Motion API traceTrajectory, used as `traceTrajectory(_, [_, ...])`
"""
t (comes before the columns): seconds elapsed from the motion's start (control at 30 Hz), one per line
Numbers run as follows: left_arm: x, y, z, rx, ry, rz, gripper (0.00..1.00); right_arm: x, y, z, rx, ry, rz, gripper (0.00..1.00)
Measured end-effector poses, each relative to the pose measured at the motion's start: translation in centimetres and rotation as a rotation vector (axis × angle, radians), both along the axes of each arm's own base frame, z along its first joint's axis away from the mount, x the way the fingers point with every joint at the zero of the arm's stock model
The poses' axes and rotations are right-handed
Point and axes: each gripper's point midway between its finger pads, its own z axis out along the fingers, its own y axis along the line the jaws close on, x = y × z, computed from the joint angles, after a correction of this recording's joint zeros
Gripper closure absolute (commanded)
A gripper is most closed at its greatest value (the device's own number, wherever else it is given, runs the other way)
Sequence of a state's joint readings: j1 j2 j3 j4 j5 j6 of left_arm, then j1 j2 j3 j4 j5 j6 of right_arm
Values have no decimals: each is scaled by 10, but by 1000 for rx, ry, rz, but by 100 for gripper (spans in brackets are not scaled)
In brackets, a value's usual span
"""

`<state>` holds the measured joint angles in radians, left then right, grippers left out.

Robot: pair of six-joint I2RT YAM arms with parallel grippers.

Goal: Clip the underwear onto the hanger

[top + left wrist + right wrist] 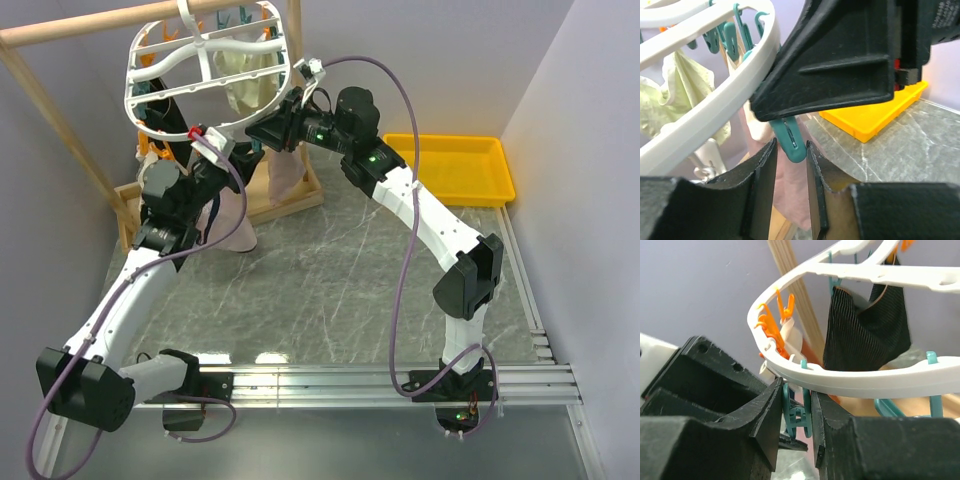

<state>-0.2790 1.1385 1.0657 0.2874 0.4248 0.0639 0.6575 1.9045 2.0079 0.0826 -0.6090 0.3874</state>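
The white oval hanger point(205, 47) hangs from the wooden rod at the back left. The pale pink underwear point(232, 220) hangs down below my left gripper point(232, 165). In the left wrist view the gripper point(790, 165) has its jaws close together with pink fabric point(790, 190) in the gap. A teal clothespin tip point(791, 142) sits at the fingertips. My right gripper point(268, 130) reaches in from the right. It is shut point(797, 410) on a teal clothespin point(796, 415) hanging under the hanger's rim point(865, 377).
Cream garments point(250, 75) and a black garment point(865, 330) are clipped on the hanger. Orange clothespins point(771, 320) dangle from the rim. A wooden rod frame point(60, 32) holds it. A yellow tray point(455, 165) stands at the back right on the grey marbled table.
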Motion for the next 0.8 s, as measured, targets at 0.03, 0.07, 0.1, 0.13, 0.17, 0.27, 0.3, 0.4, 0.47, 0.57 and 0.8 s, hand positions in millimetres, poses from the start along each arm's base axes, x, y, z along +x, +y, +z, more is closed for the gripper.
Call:
traceTrajectory(0.03, [1, 1, 0, -4, 6, -5, 65, 1, 0, 0, -1, -14, -3, 100])
traceTrajectory(0.07, [3, 3, 1, -13, 17, -13, 63, 2, 0, 0, -1, -25, -6, 100])
traceTrajectory(0.1, [4, 4, 0, -24, 31, -24, 63, 2, 0, 0, 2, -38, -8, 100])
traceTrajectory(0.13, [5, 5, 0, -33, 44, -34, 62, 3, -1, 0, 3, -46, -11, 100])
traceTrajectory(0.17, [5, 5, -2, -42, 59, -46, 61, 4, 0, -1, 3, -50, -13, 100])
traceTrajectory(0.27, [6, 6, -4, -57, 83, -65, 59, 6, 0, -3, 1, -47, -23, 100])
traceTrajectory(0.3, [6, 6, -4, -63, 88, -68, 58, 7, -1, -3, 2, -46, -28, 100])
traceTrajectory(0.4, [6, 7, -2, -75, 89, -72, 51, 9, -1, -3, 7, -35, -43, 100])
traceTrajectory(0.47, [7, 7, 1, -84, 83, -71, 50, 10, -2, -3, 12, -20, -50, 100])
traceTrajectory(0.57, [10, 5, 7, -95, 67, -69, 51, 12, -1, -3, 17, -7, -63, 100])
traceTrajectory(0.8, [16, -9, 15, -108, 57, -57, 73, 12, 0, -2, 25, 7, -72, 100])
